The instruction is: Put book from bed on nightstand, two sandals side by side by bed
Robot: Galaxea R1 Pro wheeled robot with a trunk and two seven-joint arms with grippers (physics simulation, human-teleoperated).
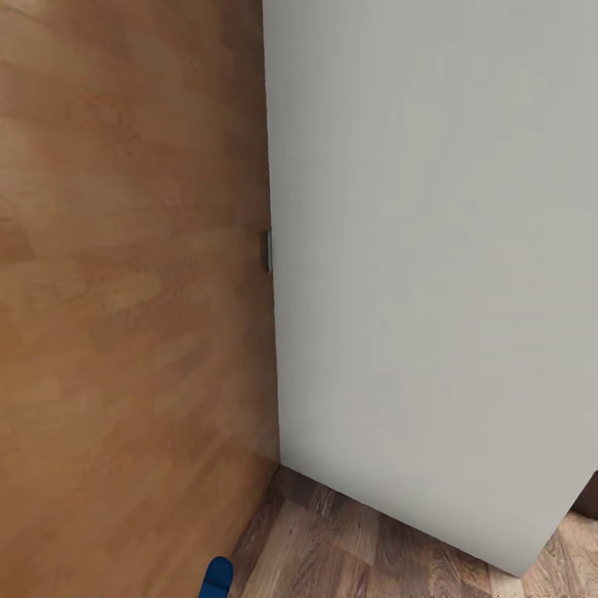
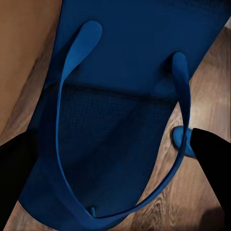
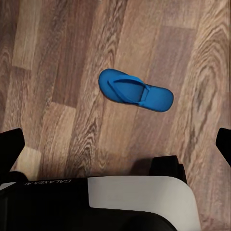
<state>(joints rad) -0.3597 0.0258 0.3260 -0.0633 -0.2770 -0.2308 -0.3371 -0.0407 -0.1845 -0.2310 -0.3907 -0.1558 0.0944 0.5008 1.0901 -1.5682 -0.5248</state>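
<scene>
My left gripper [image 2: 113, 144] pinches one bright blue flat flip-flop [image 2: 120, 96] above the brown wood-plank floor [image 2: 211, 86]. My right gripper [image 3: 115, 139] hangs spread above the second blue flip-flop [image 3: 135, 90] lying mid-floor.

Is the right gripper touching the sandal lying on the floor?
Apart. The right wrist view shows the sandal flat on the wood floor, with bare planks between it and the right gripper's fingertips at the frame edges.
</scene>
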